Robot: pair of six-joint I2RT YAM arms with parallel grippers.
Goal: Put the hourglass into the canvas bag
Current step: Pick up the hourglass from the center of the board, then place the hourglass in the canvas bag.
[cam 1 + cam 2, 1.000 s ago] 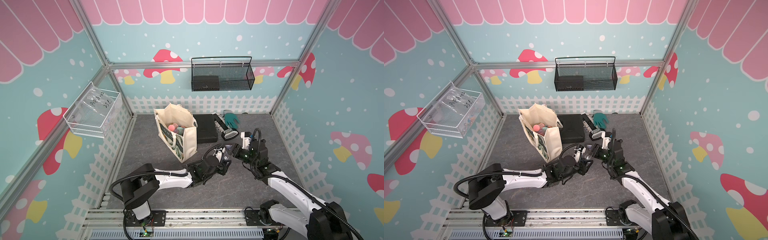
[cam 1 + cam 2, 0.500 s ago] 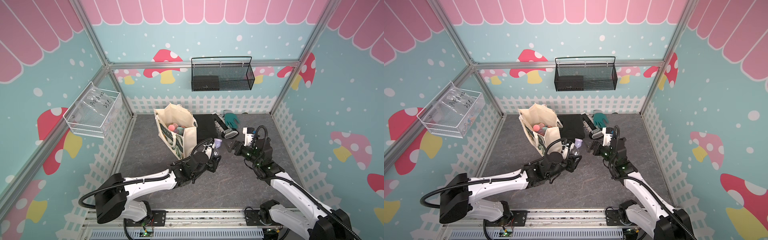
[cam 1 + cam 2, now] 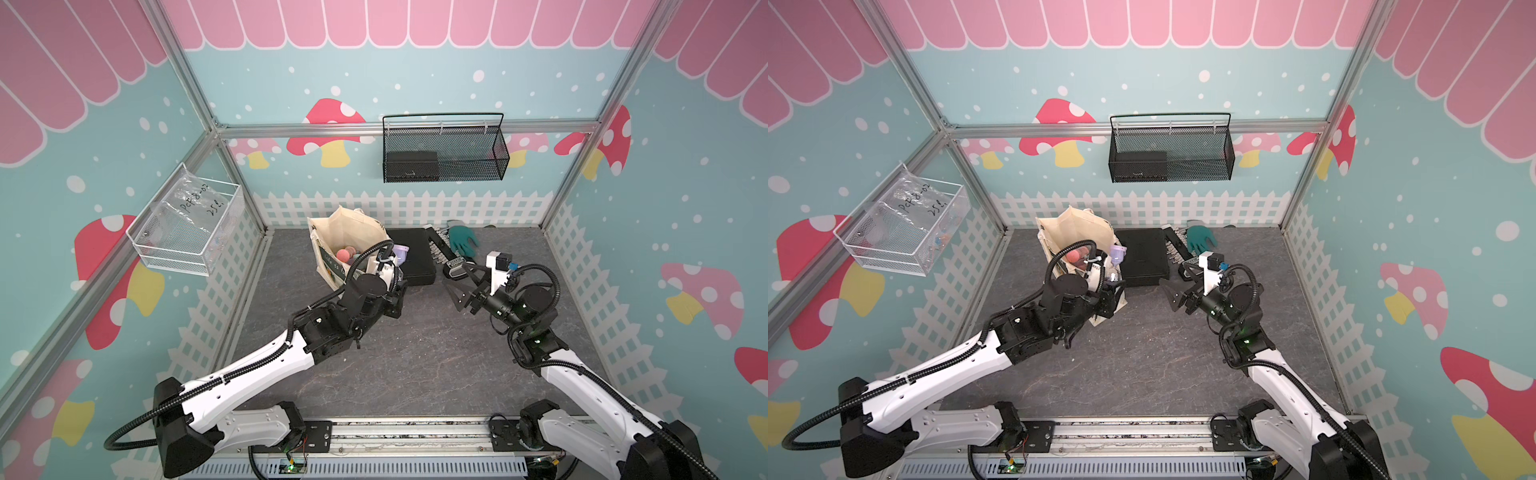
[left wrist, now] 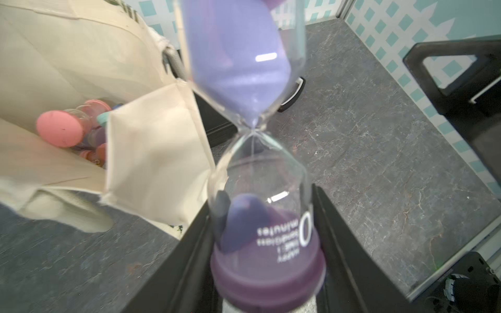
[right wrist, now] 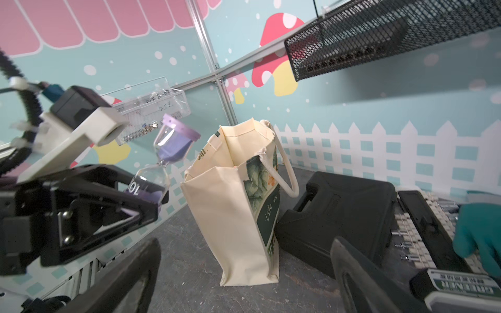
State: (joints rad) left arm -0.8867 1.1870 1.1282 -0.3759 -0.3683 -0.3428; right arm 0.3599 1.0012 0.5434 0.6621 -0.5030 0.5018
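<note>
The hourglass, with clear glass, purple sand and purple end caps, is held tilted in the air just beside the open mouth of the canvas bag and is not inside it. Most of the sand sits in the bulb farther from the grip. In a top view the hourglass shows over the bag's corner on the side of the black case. The left claw is closed tight on the hourglass, its two black fingers clamping the cap and the printed lower bulb.

The canvas bag stands upright and open on the grey tabletop, its green leaf panel facing the flat black case just beside it. A pink-capped piece and other small things lie at its bottom.

The right claw is spread fully wide and holds nothing. It sits well apart from the hourglass and points toward the bag. Beyond the case lie a set of metal tool bits and a green glove resting partly on it.

A black wire mesh basket hangs on the back wall.
</note>
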